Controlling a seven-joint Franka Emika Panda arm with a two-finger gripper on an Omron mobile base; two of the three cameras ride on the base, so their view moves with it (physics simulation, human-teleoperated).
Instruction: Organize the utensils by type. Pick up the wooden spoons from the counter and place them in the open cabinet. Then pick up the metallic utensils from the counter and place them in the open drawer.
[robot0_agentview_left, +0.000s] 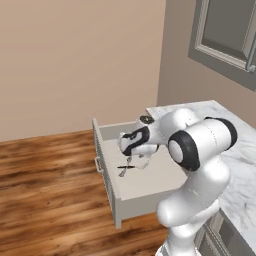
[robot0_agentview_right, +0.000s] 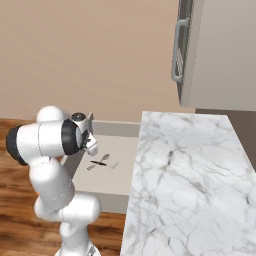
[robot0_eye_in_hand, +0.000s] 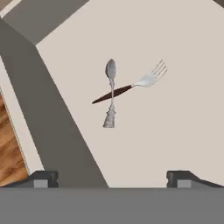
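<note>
We saw the small silver spoon (robot0_eye_in_hand: 110, 92) crossing the dark-handled metal fork (robot0_eye_in_hand: 131, 87) on the pale drawer (robot0_eye_in_hand: 183, 65) floor, below our spread, empty gripper (robot0_eye_in_hand: 111, 178); the arm hid the gripper elsewhere.

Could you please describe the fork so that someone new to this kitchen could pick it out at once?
Find the open drawer pulled out beside the marble counter. Two utensils lie crossed on its pale floor. The fork is the one with the dark brown handle and pale tines; the silver spoon crossing it is all metal.
</note>
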